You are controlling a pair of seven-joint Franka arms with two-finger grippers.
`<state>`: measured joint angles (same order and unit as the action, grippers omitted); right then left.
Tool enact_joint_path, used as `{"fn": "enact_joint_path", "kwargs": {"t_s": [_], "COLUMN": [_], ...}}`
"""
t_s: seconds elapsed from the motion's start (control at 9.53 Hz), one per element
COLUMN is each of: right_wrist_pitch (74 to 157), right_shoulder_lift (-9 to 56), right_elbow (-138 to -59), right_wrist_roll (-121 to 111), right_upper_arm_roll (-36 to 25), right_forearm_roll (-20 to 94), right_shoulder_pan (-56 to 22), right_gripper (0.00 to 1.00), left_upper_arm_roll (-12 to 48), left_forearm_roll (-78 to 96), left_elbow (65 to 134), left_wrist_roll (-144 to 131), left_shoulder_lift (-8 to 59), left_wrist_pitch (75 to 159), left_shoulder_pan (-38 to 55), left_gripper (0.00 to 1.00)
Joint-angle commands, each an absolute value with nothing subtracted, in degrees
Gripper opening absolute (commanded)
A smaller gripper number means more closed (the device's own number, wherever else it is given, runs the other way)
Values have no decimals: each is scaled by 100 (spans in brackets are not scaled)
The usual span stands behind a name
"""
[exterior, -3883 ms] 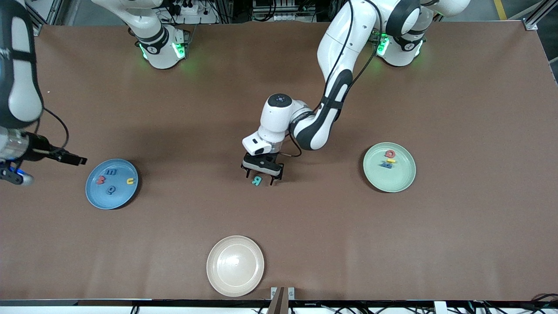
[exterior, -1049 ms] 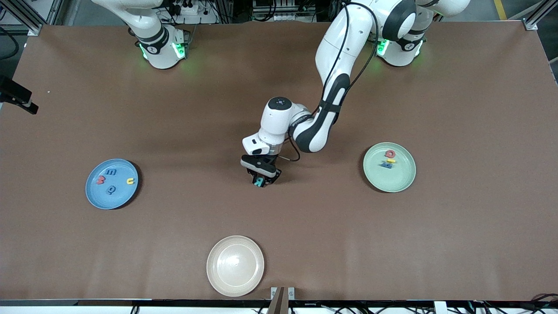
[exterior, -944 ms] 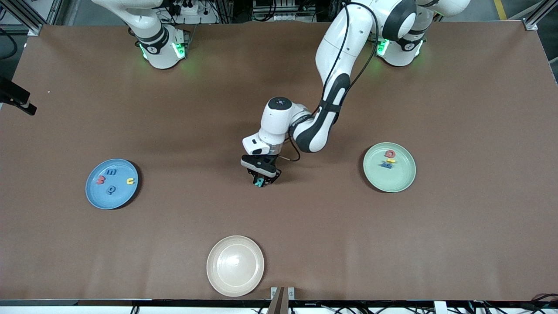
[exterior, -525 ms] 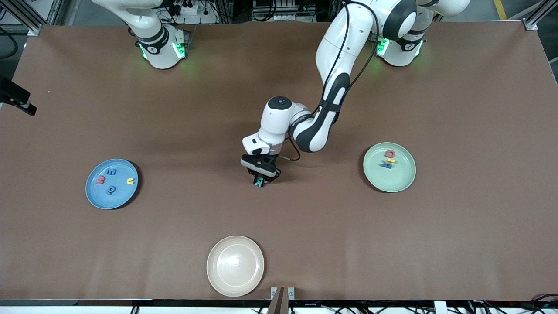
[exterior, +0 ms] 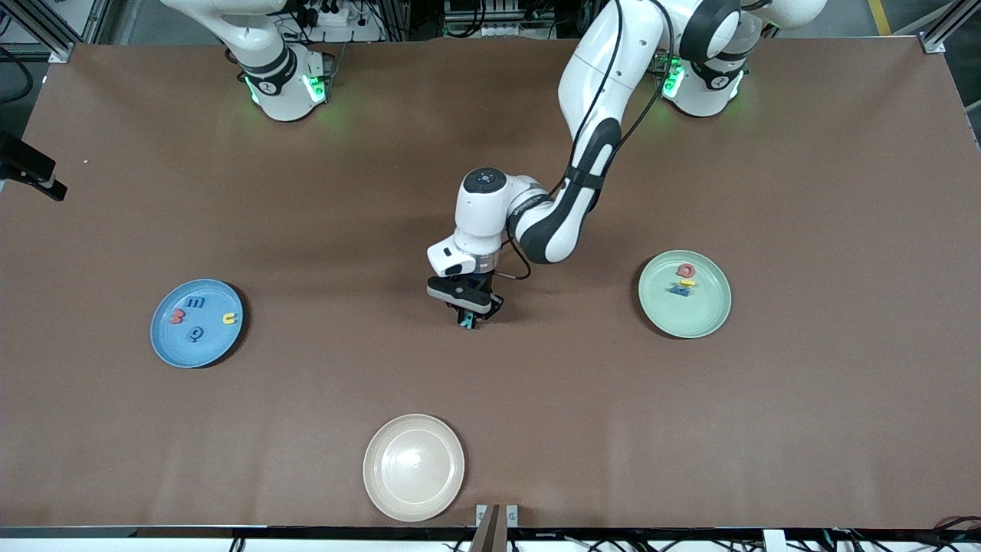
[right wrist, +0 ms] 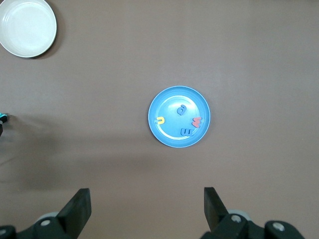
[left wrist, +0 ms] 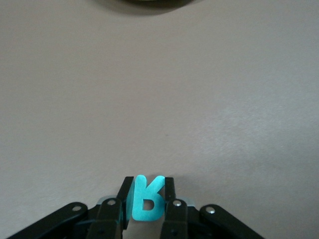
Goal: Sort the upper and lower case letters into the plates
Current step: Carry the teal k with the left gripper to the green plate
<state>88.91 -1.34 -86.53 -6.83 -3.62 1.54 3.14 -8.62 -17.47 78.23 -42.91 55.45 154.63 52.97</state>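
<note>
High over the round sky-blue plate with its four small flat letters, the right gripper waits spread wide. Mid-table, the left gripper pinches the thin teal foam-like letter R upright; I'd carry it level and release low over the smooth mint-green plate.

Front cam: high, across the tabletop, facing both arm bases, whole surface in frame. Left wrist cam: v. close, low, looks past its own tool at bare tabletop. Right wrist cam: high up, straight down, own tool at frame edge. Right wrist & front share the blue plate and cream plate.
</note>
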Motion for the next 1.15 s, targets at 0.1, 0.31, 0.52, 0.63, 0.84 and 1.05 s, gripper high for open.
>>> {"fn": "enact_joint_path", "kwargs": {"t_s": [0.1,0.31,0.52,0.63,0.84,1.05], "right_wrist_pitch": [8929,9009,9070,9053,9079,9027], "right_shoulder_lift": [-97,-88,-131,-149,-167,-184], "right_elbow": [-8675,-8788,-8868,-8886,-9008,-9017], "right_wrist_roll": [-571,-571,-571,-571,-571,-571], "right_upper_arm_roll": [-404,-404,-404,-404,-404,-404], "right_forearm_roll": [88,79,79,79,79,79], "right_shoulder_pan": [273,246,299,290,290,281], "right_gripper": [100,100,100,100,100,100], "left_upper_arm_roll": [-809,-198,393,509,798,1866], "left_forearm_roll": [-1828,-1819,-1828,-1828,-1819,-1819], "left_elbow": [8077,8418,9128,9462,10340,11114], "left_wrist_roll": [-3649,-3062,-1844,-1506,-1005,-548], "left_shoulder_lift": [5186,4845,4134,3748,3044,2577], "left_wrist_pitch": [14733,14371,13977,13714,13518,13517], "left_shoulder_pan": [5151,4277,3221,2904,2088,536], "left_gripper": [17,17,17,17,17,17]}}
